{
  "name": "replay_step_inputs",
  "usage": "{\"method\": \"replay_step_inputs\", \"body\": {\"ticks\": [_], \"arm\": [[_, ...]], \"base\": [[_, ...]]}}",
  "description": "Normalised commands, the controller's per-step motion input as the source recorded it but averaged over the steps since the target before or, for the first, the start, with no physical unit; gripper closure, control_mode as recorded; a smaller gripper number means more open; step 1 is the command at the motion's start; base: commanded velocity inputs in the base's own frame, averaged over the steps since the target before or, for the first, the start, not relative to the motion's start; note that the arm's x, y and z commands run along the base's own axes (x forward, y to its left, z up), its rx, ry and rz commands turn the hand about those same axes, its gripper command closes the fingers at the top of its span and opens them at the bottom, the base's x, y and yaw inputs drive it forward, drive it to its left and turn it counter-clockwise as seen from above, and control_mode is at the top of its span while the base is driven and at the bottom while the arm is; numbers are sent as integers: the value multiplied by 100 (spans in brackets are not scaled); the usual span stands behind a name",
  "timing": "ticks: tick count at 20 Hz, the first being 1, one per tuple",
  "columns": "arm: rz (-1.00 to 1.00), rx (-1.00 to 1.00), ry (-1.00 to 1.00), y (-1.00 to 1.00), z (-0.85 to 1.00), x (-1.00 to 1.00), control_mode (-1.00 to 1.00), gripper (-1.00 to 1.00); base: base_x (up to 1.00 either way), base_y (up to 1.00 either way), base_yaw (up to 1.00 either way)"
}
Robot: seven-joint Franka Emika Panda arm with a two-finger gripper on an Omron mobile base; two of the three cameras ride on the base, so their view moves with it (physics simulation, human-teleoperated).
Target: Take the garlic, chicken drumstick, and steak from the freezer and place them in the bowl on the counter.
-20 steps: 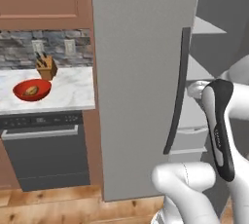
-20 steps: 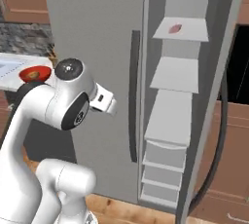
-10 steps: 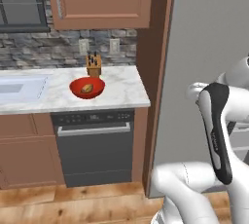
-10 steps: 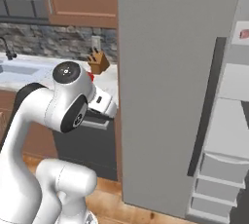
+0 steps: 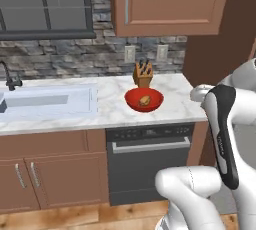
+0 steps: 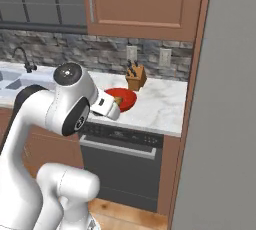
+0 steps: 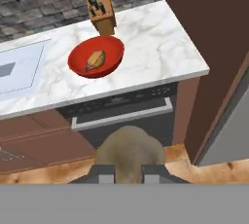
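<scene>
A grey stone backsplash (image 5: 75, 59) runs along the wall under a dark-framed window (image 5: 45, 4) and a brown wooden wall cabinet (image 5: 167, 1), with two white outlets (image 5: 130, 53) set into the stone. Below are brown base cabinets (image 5: 45, 174), a black dishwasher (image 5: 150, 161) and a wood-plank floor (image 5: 75, 216). A white sink (image 5: 47, 101) with a dark faucet (image 5: 10, 76) lies at the left.

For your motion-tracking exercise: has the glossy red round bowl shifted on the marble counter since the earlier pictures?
No. The glossy red round bowl sits just before the wooden knife block, as earlier; the camera moved.
</scene>
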Motion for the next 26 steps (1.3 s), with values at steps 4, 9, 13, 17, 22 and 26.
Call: {"method": "replay_step_inputs", "body": {"ticks": [4, 9, 13, 17, 22, 26], "arm": [[0, 0, 0, 0, 0, 0, 100, 100], [-4, 0, 4, 0, -5, 20, -100, 100], [-15, -1, 19, 0, -39, 100, -100, 100], [-6, -2, 17, 20, -75, 65, -100, 100], [-4, 1, 13, 8, -85, 48, -100, 100], [-3, 2, 11, -11, -97, 38, -100, 100]], "base": [[100, 52, -17], [80, 10, -15], [0, 0, 0], [0, 0, 0], [0, 0, 0], [0, 0, 0]]}}
